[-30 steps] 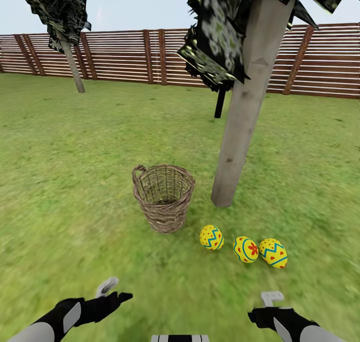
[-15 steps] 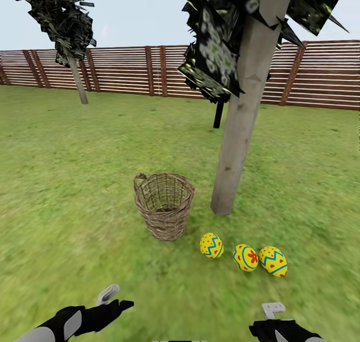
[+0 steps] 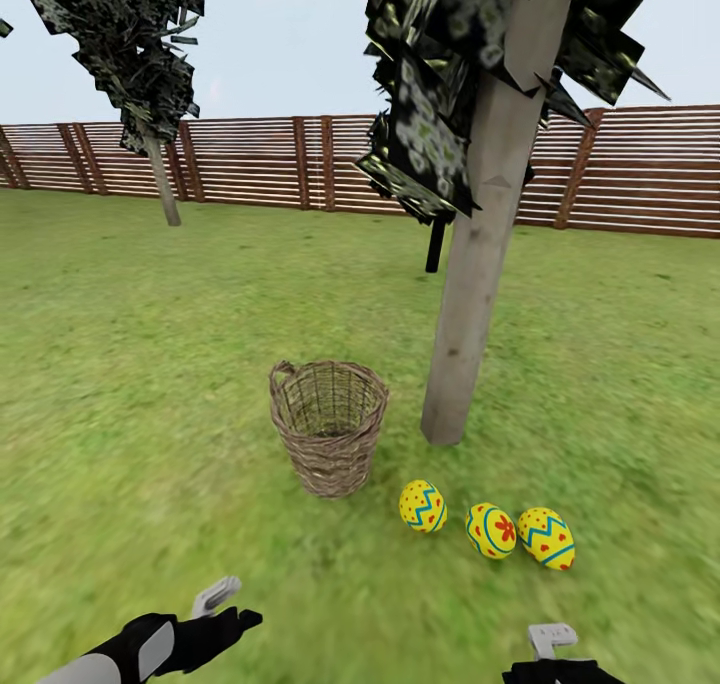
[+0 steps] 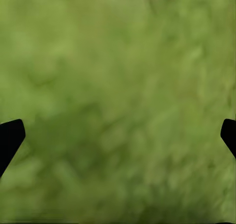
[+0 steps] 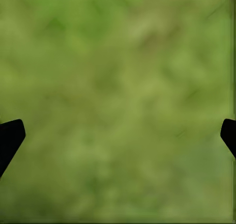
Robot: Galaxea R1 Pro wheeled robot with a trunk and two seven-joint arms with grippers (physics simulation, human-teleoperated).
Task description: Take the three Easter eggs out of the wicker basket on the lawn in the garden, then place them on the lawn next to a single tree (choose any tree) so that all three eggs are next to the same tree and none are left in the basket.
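Two grippers hung low at the near edge of the head view, well short of the tree: the left gripper [image 3: 228, 609] on its dark arm, and the right gripper [image 3: 552, 646] cropped by the frame. Each wrist view looked down on blurred grass with a dark fingertip [image 4: 10, 138] at either margin and nothing between them, so both sets of jaws stood wide and empty.

Beyond them, on the lawn [image 3: 120, 384], three Easter eggs lay in a row just in front of the tree's foot: the zigzag egg [image 3: 423, 505] nearest the basket, the flower egg [image 3: 491, 530] in the middle, and the dotted egg [image 3: 546, 537] farthest from the basket, the last two almost touching. They rested on their sides in the grass, close to the trunk, not in the basket where the task wanted them.

Just beside the tree, on its left in the head view, the wicker basket [image 3: 328, 426] stood upright, and the part of its inside that showed held no egg. I judged the task not yet done.

Behind these rose the tree [image 3: 472, 274], thick and pale, leaning slightly. Farther off stood a slim tree [image 3: 160, 179] and the wooden fence [image 3: 250, 159]
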